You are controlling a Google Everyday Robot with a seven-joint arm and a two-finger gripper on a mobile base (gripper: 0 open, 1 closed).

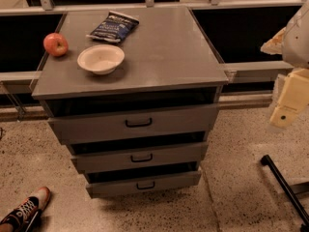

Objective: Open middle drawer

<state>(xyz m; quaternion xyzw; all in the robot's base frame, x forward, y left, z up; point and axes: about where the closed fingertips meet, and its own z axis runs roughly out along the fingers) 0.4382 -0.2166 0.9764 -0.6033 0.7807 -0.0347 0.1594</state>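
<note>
We judge that the task is at its very beginning, and nothing of it is done. The middle drawer point(178, 154) sits in the front of the grey bench point(164, 47), between the top drawer point(87, 125) and the lowest drawer point(174, 181). Its front lines up with the other two fronts, and the dark gap above it looks the same as the gaps above its neighbours, so we take it as closed. Its small black handle point(141, 157) is in the middle of the front and nothing touches it. The gripper point(286, 111) hangs at the right edge of the view, beside the bench and well apart from the handle, well above the height of the bench top. It is open. On the bench lie an apple point(55, 44), a bowl point(101, 58) and a dark snack bag point(112, 26); they are not part of this job. What is left, in our opinion, is everything: to bring the gripper in front of the bench, to come down to the middle handle, to take hold of it and to pull the drawer out.
</note>
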